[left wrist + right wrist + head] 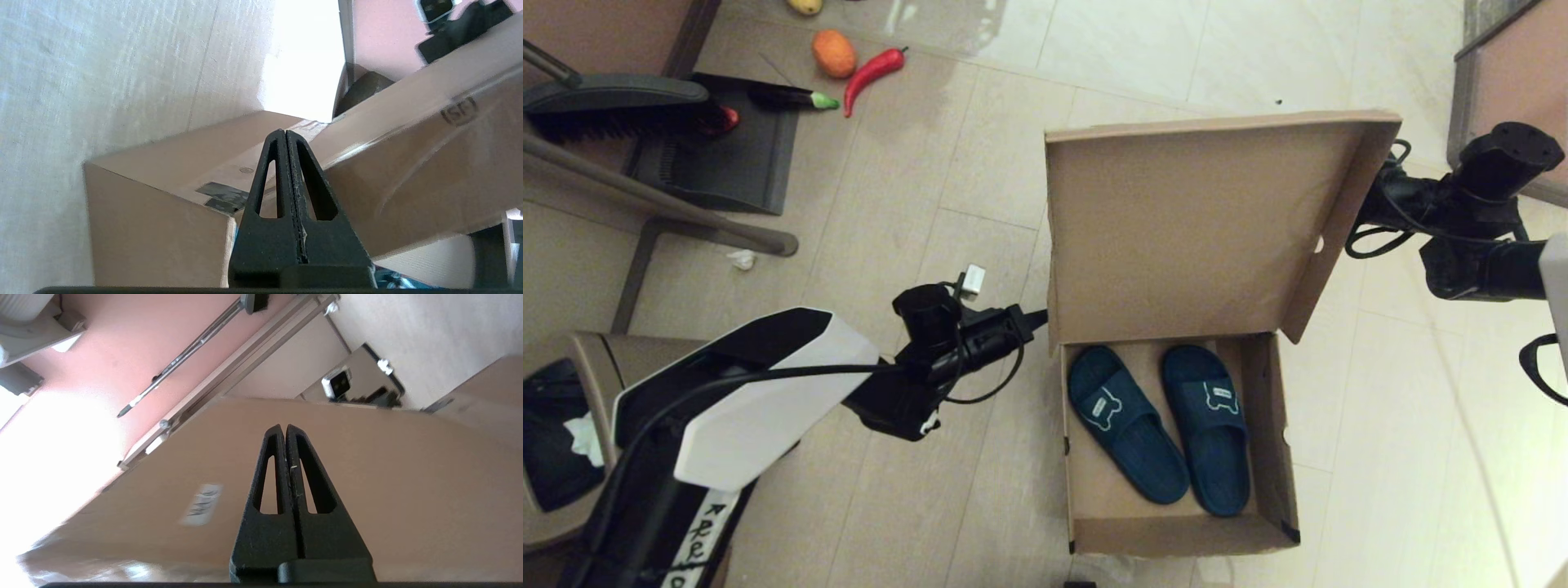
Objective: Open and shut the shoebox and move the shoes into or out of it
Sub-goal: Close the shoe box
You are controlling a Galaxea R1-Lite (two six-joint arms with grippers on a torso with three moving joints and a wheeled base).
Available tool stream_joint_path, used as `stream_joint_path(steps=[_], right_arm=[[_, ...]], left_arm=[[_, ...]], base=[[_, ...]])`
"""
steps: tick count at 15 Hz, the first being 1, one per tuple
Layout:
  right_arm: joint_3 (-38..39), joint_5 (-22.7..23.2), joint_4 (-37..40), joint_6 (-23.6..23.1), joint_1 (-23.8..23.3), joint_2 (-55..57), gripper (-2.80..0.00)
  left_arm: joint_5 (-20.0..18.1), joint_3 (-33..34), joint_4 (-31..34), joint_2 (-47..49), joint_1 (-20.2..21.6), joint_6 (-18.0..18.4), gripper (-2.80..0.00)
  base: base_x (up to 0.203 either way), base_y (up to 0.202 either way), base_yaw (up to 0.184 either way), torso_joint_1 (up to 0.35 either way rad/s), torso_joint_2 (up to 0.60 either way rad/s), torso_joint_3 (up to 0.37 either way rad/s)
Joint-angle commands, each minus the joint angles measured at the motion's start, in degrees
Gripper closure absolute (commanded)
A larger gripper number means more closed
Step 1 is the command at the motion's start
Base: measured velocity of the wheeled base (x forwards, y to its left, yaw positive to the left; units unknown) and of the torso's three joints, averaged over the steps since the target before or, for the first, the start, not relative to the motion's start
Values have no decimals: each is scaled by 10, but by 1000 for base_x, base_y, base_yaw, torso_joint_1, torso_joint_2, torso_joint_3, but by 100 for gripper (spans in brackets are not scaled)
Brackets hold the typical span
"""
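Little can be read. Handwritten black capitals on a white strip low on the left arm's dark column look like "ARE" (the rest is cut off). A stamped black mark on the plain brown cardboard shoebox reads roughly "SF" in a rounded frame. Its small white label carries dark print too smeared to read. Each dark navy-blue rubber slide slipper bears a white bear-shaped outline logo.
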Motion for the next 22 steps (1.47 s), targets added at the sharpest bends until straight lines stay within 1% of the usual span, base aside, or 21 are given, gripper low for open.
stream_joint_path(steps=[1, 3, 5, 7, 8, 9, 12, 14, 15, 18, 20, 22], right_arm=[[0, 13, -4, 15, -6, -17, 0], [6, 49, -4, 38, -12, -34, 0], [30, 59, -4, 51, -19, -61, 0], [48, 84, -4, 87, -32, -85, 0], [60, 88, -5, 99, -41, -96, 0], [80, 89, -6, 101, -47, -110, 0], [172, 89, -11, 103, -55, -160, 0], [255, 89, -30, 103, -57, -196, 0], [301, 89, -47, 103, -57, -214, 0], [417, 89, -93, 103, -58, -267, 0], [479, 89, -105, 103, -58, -306, 0], [540, 89, -110, 101, -61, -340, 0]], left_arm=[[1, -2, -4, -3, 1, 5, 0], [4, -3, -4, -11, 2, 8, 0], [7, -8, -3, -24, 2, 14, 0], [25, -34, 19, -36, 1, 23, 0], [35, -53, 33, -41, 2, 29, 0], [41, -76, 42, -43, 2, 32, 0], [47, -170, 78, -39, -1, 34, 0], [47, -220, 95, -35, -22, 34, 0], [47, -235, 106, -36, -35, 34, 0], [48, -237, 108, -52, -36, 34, 0], [48, -251, 119, -54, -35, 34, 0], [48, -262, 129, -57, -50, 34, 0]], base=[[0, 0, 0, 0, 0, 0], [0, 0, 0, 0, 0, 0], [0, 0, 0, 0, 0, 0], [0, 0, 0, 0, 0, 0], [0, 0, 0, 0, 0, 0], [0, 0, 0, 0, 0, 0], [0, 0, 0, 0, 0, 0], [0, 0, 0, 0, 0, 0], [0, 0, 0, 0, 0, 0], [0, 0, 0, 0, 0, 0], [0, 0, 0, 0, 0, 0], [0, 0, 0, 0, 0, 0]])
